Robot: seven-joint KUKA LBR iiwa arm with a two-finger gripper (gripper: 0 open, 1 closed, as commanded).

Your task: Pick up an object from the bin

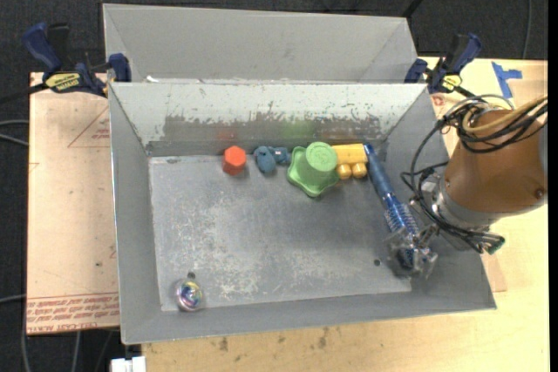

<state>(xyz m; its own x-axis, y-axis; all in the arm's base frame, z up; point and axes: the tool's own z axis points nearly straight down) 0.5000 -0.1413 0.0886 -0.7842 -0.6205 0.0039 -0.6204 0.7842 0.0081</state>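
The arm (488,179) reaches in from the right, and its jaws sit low in the bin's (261,240) front right corner, where the floor meets the sloping right wall; whether they are released or clenched I cannot tell, and nothing shows plainly between them. The nearest thing is a long blue stick (384,187) lying along the foot of that wall, its near end just beside the jaws, perhaps touching. The main risk, as I judge it, is the wall itself; a thin stick tucked into that crease leaves little room on its far side, so the jaws may scrape metal, pinch only the tip, or roll the stick away. A grip so near one end could also let it swing and slip on the lift. Its far end lies close to a yellow toy (352,161) and a green cup (314,168), which a dragged stick might knock. An orange block (234,159) and a small blue piece (270,157) sit further along the back wall; a shiny ball (188,295) rests well apart in the front left corner. The middle floor is bare and gives free room to the left and straight up.
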